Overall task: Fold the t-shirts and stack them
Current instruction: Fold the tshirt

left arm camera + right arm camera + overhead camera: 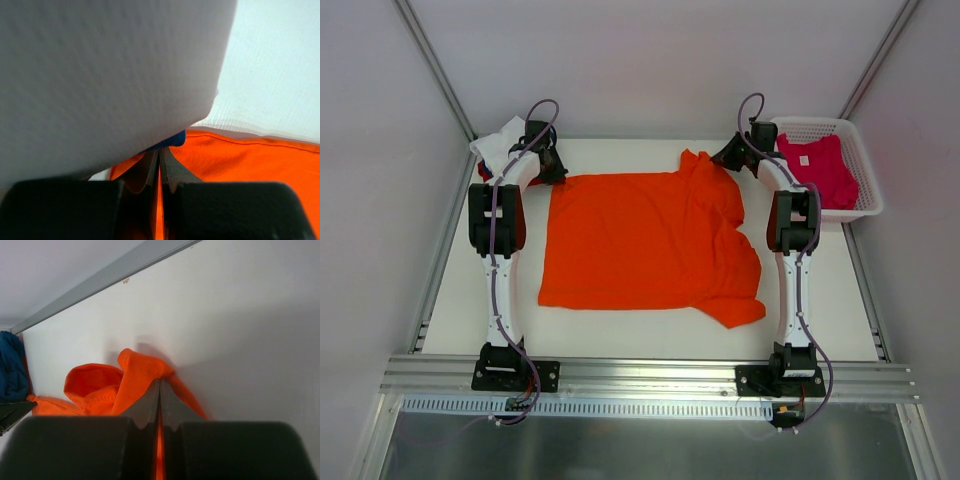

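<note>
The only label you had in view was the white neck label (802,158) on the magenta t-shirt (828,175), and it was too small for any writing to be read. That shirt lay in the white mesh basket (815,123) at the table's far right corner.

The orange t-shirt (640,240) lay spread across the middle of the white table (450,310), with its hem to the left. Its right part was rumpled and one sleeve trailed toward the near edge.

From above, you saw both arms stretched forward from their bases, wrists tipped down at the shirt's far edge. The left gripper (548,165) sat at the far left corner and the right gripper (732,155) at the far sleeve. That view hid how the fingers stood. It did show a white folded shirt (492,148) and a sliver of a red shirt (483,172) just beside the left wrist.

Your wrist cameras settled the grip. The left gripper (159,152) was pressed together on the orange edge. The right gripper (160,385) pinched a bunched orange fold. Only these views showed the navy shirt (10,365) clearly.
</note>
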{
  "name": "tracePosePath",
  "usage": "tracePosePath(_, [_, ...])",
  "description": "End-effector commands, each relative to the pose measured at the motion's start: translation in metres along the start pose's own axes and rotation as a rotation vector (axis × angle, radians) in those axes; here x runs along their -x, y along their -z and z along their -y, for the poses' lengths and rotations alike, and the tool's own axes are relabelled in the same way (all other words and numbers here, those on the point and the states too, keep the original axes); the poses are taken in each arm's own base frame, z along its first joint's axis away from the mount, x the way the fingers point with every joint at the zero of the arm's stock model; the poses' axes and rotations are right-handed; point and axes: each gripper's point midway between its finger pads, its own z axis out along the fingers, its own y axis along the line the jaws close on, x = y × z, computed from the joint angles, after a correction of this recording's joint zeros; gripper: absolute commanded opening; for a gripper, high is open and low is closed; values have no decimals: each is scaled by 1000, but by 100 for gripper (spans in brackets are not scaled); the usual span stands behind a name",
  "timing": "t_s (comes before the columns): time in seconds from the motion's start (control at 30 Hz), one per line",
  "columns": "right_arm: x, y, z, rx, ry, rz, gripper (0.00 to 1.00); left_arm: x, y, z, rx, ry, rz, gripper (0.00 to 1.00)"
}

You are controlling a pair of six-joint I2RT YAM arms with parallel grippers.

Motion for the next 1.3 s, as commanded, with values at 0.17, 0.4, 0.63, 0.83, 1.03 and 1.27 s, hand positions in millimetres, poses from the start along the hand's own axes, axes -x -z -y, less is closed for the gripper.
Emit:
tracePosePath(0.17, [11, 11, -20, 30, 47, 28, 0, 7, 2, 6, -31, -1, 1, 0])
tracePosePath(0.4, [22, 36, -39, 33, 88, 57, 0, 15, 22, 15, -62, -3, 23, 0])
tracePosePath(0.63, [30, 71, -59, 32, 133, 89, 0, 30, 56, 22, -82, -30, 76, 0])
tracePosePath(0.83, [37, 103, -80, 39, 170, 125, 0, 34, 86, 25, -89, -37, 111, 0])
tracePosePath(1.03, [31, 135, -90, 32, 189, 135, 0, 25, 110, 29, -87, -51, 124, 0])
tracePosePath(1.27, [12, 174, -93, 3, 211, 146, 0, 1, 136, 22, -83, -46, 118, 0])
